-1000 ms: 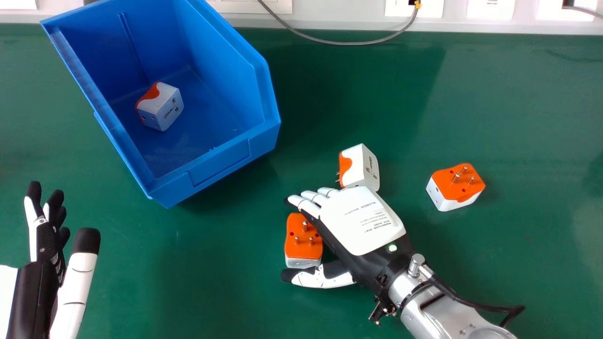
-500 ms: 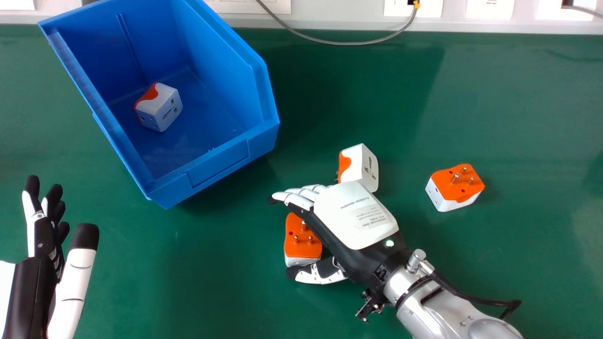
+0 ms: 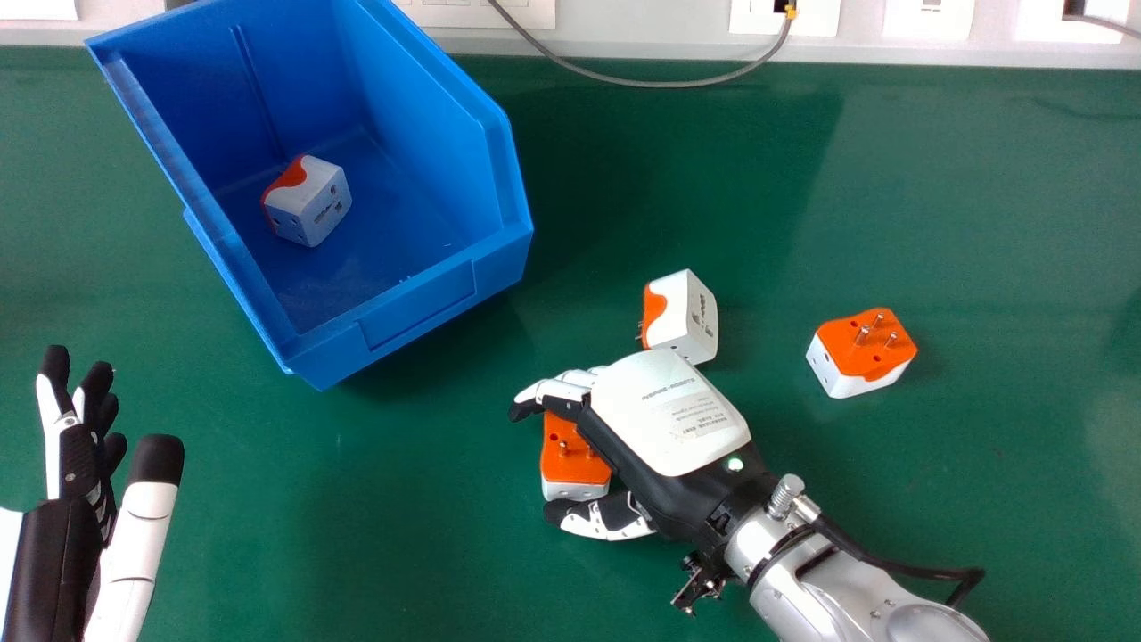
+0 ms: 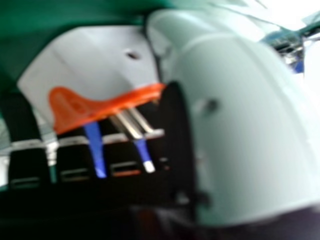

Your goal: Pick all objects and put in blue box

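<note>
between the thumb and curled fingers of the narrow right robot hand (image 3: 670, 415) sits one plug (image 3: 570, 459), another plug (image 3: 685, 316) just beyond the hand, a third plug (image 3: 861, 352) to its right, the box (image 3: 419, 308) ahead-left.

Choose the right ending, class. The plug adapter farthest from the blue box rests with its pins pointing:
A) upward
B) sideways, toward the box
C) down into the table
A: the metal pins stand up from the orange face on top of that adapter.
</note>
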